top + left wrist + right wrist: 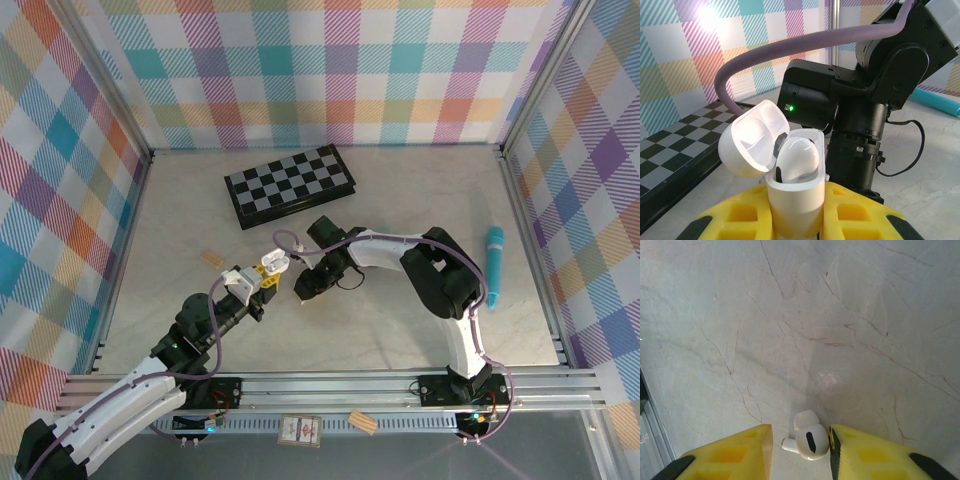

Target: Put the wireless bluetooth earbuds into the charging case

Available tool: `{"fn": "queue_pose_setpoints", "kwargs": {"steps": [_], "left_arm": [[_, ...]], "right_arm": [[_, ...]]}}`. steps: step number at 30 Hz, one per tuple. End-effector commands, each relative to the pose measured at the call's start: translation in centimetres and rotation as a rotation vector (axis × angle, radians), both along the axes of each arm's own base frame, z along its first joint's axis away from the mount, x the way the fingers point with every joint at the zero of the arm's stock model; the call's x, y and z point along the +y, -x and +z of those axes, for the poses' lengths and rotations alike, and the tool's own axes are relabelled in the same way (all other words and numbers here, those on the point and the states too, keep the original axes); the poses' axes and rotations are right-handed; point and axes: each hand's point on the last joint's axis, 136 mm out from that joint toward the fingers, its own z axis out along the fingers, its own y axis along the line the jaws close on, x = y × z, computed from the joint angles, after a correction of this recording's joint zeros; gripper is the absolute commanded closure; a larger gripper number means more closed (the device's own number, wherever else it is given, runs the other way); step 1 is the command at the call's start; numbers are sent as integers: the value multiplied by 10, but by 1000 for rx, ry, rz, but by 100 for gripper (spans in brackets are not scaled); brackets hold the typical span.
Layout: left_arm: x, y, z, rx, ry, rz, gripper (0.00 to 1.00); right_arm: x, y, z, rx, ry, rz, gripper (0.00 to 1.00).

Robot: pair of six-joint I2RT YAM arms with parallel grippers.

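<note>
Yellow left tool (795,215) clenched on white charging case (792,197), lower centre of frame | lid (747,142) hinged open to the left | 1 white earbud (797,157) seated in case | right tool (801,452) released, jaws apart astride 2nd earbud (810,441) lying on marbled desk (840,315), bottom centre

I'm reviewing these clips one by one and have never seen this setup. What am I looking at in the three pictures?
Two robot arms share a marble table. The overhead camera looks down on both; the other two pictures come from cameras on their wrists. The left gripper clamps an open white charging case with one white earbud seated inside. The right gripper stands open around a second earbud lying on the table. A chessboard and a teal pen-like stick lie elsewhere on it.
</note>
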Motion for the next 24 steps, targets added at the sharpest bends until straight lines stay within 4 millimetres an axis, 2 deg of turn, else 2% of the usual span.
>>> {"fn": "queue_pose_setpoints", "kwargs": {"steps": [1,12,17,24], "left_arm": [[0,2,18,-50,18,-3,89],[0,1,17,-51,15,1,89],[1,1,16,-48,13,4,89],[-1,2,16,-44,11,-4,89]], "right_arm": [[-9,14,-7,16,51,23,66],[-10,5,-5,-60,76,6,78],[-11,1,8,-111,64,-7,78],[-28,-28,37,-321,95,-123,78]]}}
